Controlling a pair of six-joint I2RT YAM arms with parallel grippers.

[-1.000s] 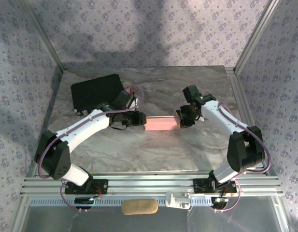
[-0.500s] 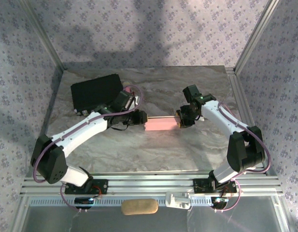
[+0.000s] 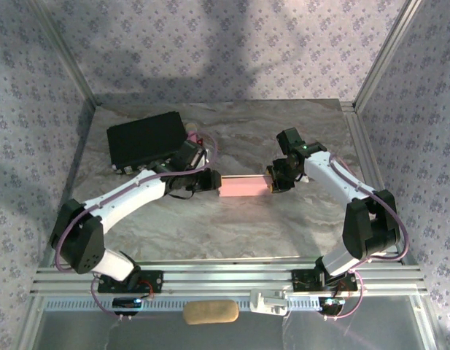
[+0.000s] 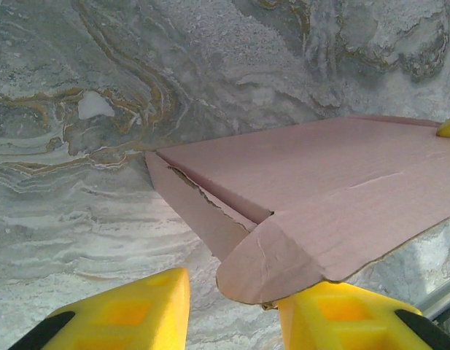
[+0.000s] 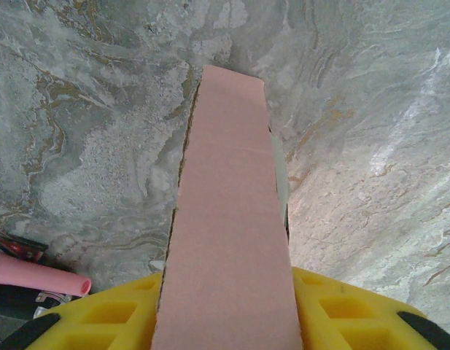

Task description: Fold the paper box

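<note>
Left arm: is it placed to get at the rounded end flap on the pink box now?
Probably yes. The rounded flap of the paper box sits right at the left arm's open jaws, overlapping one finger, with nothing between.

Far left: black case (image 3: pixel 146 138) stands out of the way.
Centre: paper box (image 3: pixel 244 187) lies across.
Near side: table (image 3: pixel 210 233) free.

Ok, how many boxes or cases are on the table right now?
2. The paper box sits in the middle; the black case lies at the far left. Any others would be hidden from view.
</note>
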